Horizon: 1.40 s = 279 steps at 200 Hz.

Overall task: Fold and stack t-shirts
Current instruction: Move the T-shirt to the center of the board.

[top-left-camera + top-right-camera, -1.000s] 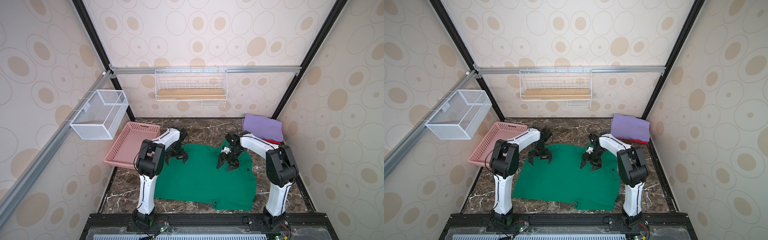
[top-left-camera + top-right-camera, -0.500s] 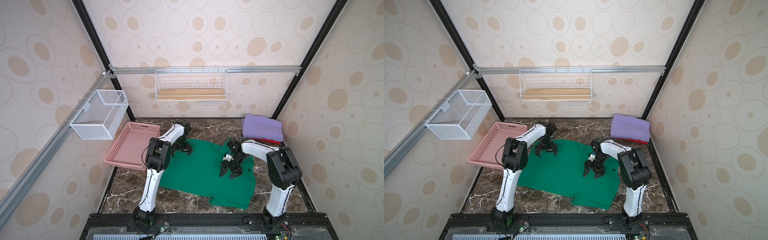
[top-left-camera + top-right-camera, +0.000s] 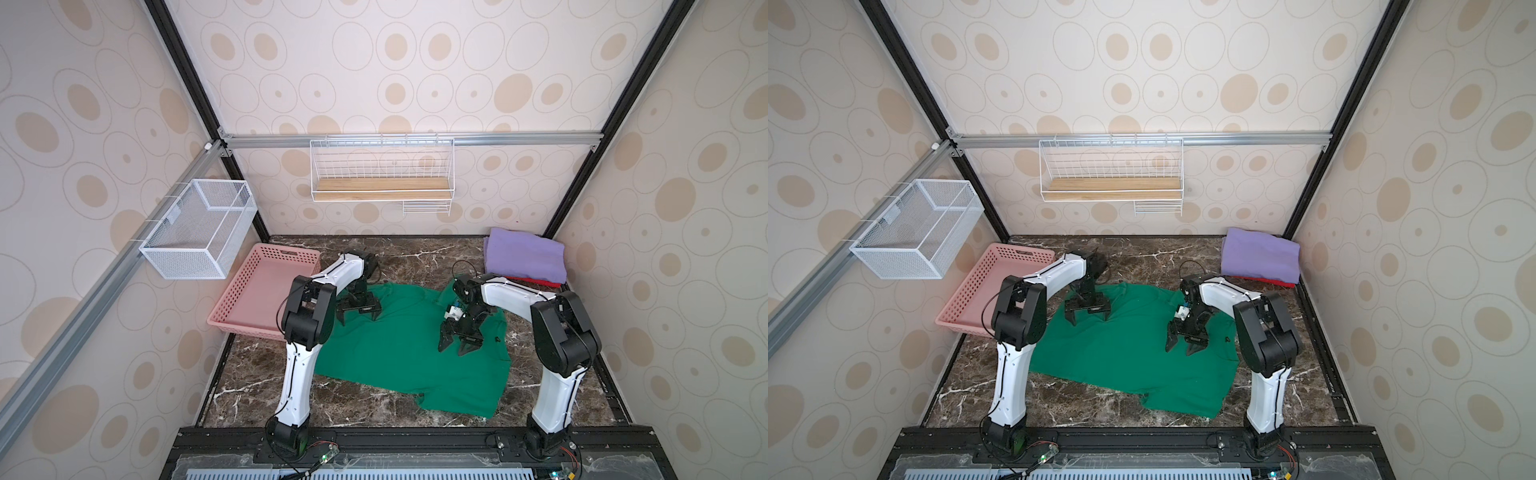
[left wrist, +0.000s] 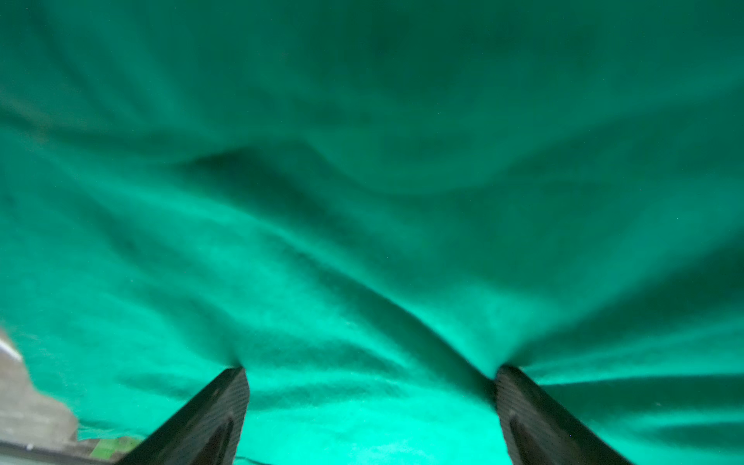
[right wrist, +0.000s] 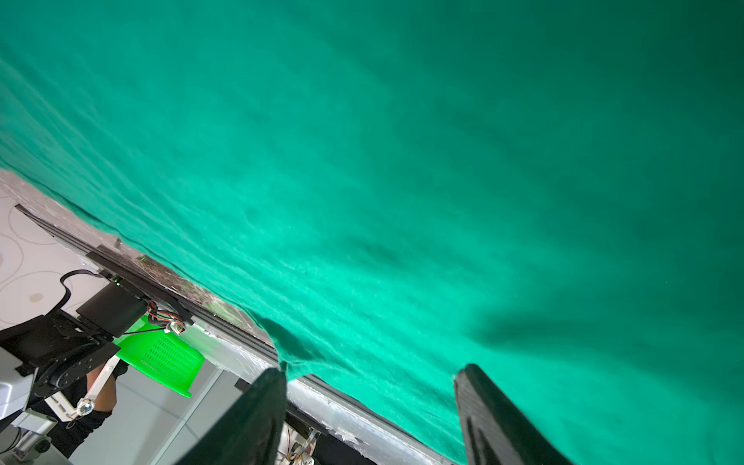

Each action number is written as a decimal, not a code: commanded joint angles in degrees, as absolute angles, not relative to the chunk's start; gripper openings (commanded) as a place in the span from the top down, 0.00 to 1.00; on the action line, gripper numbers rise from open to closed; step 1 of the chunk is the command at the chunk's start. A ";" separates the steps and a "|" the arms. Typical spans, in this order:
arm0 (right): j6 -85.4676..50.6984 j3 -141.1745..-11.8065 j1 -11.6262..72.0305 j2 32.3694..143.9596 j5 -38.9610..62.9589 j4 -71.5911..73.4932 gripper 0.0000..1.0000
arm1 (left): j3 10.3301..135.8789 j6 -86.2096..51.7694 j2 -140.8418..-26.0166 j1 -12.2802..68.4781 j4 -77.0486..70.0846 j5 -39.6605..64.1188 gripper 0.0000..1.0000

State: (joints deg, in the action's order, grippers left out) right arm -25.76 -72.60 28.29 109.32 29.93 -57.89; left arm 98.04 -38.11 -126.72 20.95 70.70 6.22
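A deep green t-shirt (image 3: 399,353) (image 3: 1125,353) lies spread flat on the marble table in both top views. My left gripper (image 3: 358,319) (image 3: 1090,320) stands open on its back left part. In the left wrist view both fingertips of the left gripper (image 4: 368,374) press into the cloth and creases run out from them. My right gripper (image 3: 454,351) (image 3: 1179,351) is open on the shirt's right side. In the right wrist view the right gripper (image 5: 370,374) has its tips down near the cloth's edge. A folded lavender t-shirt (image 3: 523,257) lies on a red one (image 3: 536,281) at the back right.
A pink perforated basket (image 3: 286,251) sits at the back left of the table, just beside my left arm. A white mesh box (image 3: 195,232) hangs on the left wall and a wire shelf (image 3: 382,174) on the back wall. The table's front edge (image 5: 241,350) runs well away from the right gripper.
My right gripper has slid toward the front across the green shirt. The left gripper went toward the back, then came forward again. Both stayed open.
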 commanded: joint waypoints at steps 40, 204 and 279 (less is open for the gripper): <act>-25.31 -67.61 30.64 105.85 30.09 -58.60 0.27 | 79.53 -40.14 -114.15 25.05 66.27 5.24 0.01; -23.28 -47.26 3.80 94.48 29.17 -61.19 0.25 | 82.78 -34.91 -113.70 22.66 72.82 -2.18 0.01; -22.65 -48.16 1.36 93.77 27.18 -62.67 0.25 | 83.81 -28.32 -114.04 9.44 74.97 -8.58 0.01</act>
